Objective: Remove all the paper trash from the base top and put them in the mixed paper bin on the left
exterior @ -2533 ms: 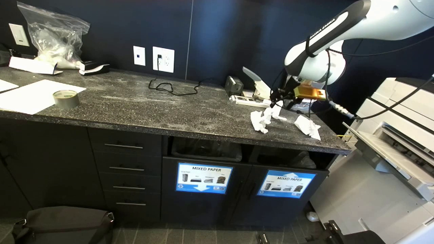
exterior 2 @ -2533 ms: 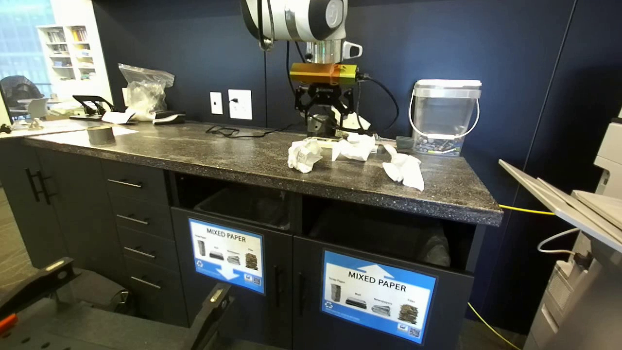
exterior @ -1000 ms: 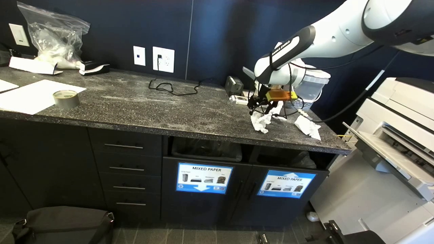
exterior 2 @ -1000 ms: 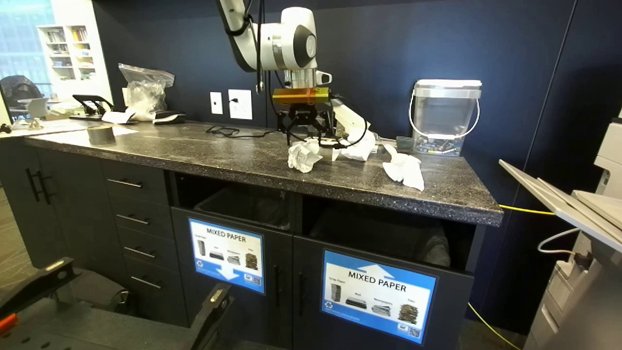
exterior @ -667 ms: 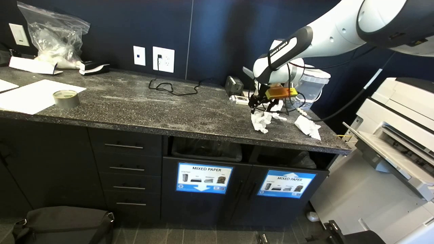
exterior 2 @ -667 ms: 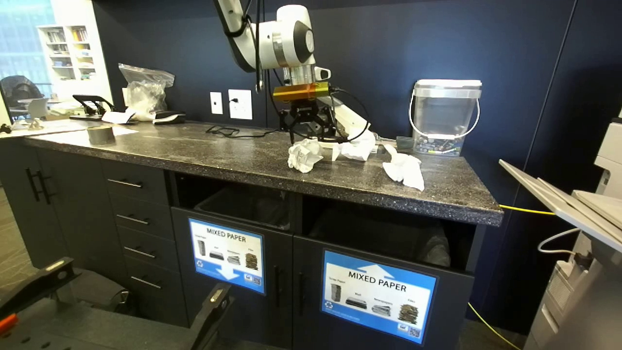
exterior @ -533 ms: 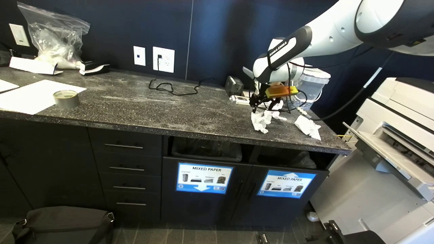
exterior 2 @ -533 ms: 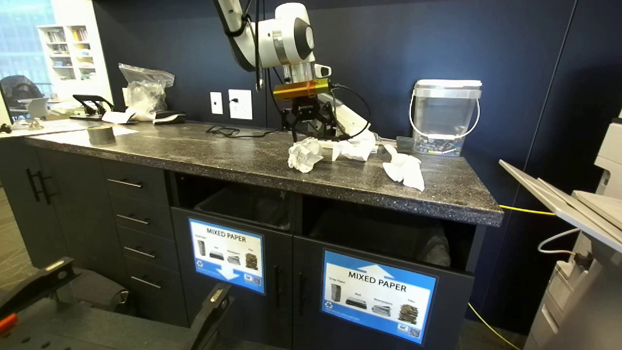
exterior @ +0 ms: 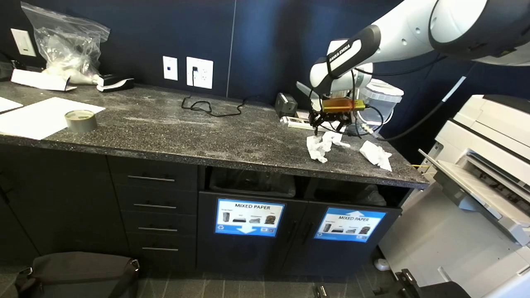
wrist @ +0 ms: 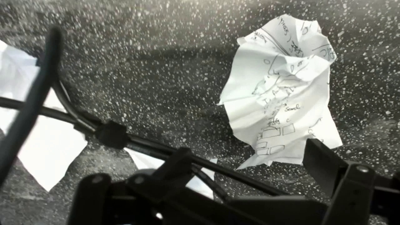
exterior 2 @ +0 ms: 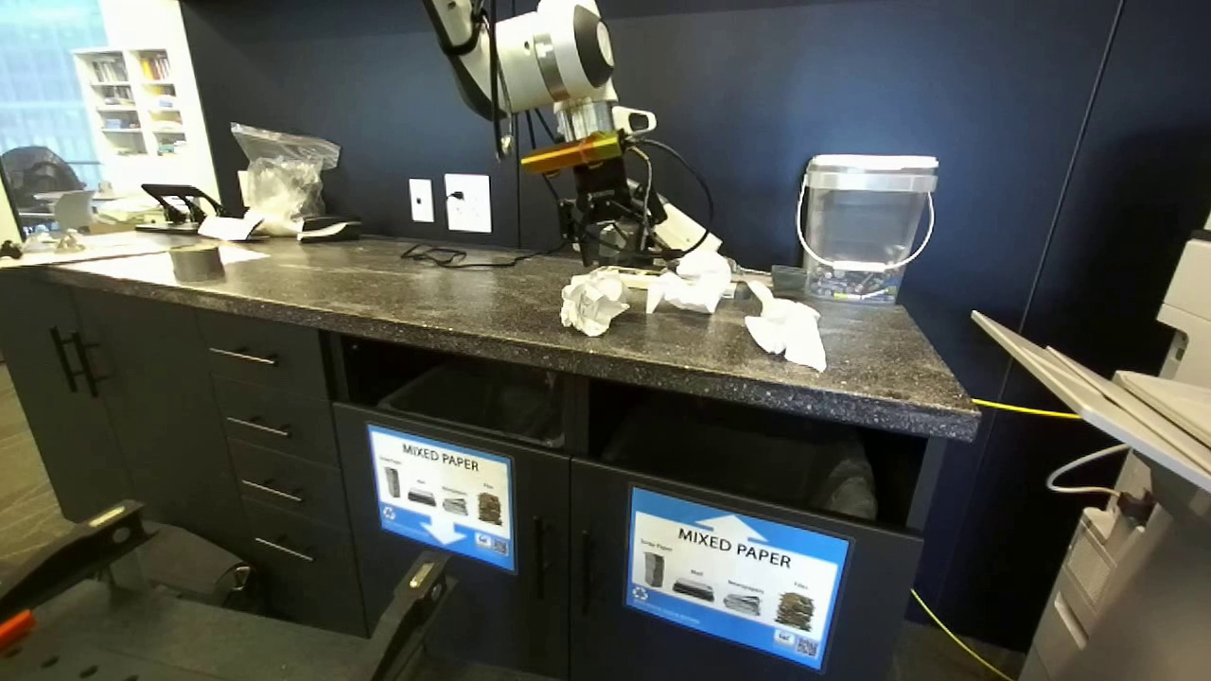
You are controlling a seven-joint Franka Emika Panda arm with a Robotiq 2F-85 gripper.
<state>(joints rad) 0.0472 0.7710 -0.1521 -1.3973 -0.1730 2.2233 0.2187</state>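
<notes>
Three white crumpled paper scraps lie on the dark speckled countertop [exterior: 186, 136]. The nearest to the gripper [exterior: 316, 149] has pen sketches [wrist: 281, 93] and is also in an exterior view [exterior 2: 592, 303]. A middle scrap [exterior 2: 695, 284] lies beside it. A third scrap [exterior: 376, 155] lies nearer the right end. I cannot tell whether one is the flat sheet. My gripper [exterior: 328, 128] is open and empty, a little above and behind the sketched scrap. In the wrist view its fingertips [wrist: 247, 151] stand apart. The left mixed paper bin [exterior 2: 473, 426] sits in the cabinet opening.
A white stapler-like device [exterior: 304, 123], a dark box [exterior: 285, 104] and a clear bucket [exterior 2: 866, 222] stand behind the scraps. Tape [exterior: 80, 121], large sheets [exterior: 45, 118] and a plastic bag [exterior: 68, 54] lie left. A copier [exterior: 463, 198] is at the right. Cables hang round the gripper.
My gripper first moved left to the sketched scrap, touching or close above it. It has since risen slightly, moved back and turned. The paper scraps look unmoved.
</notes>
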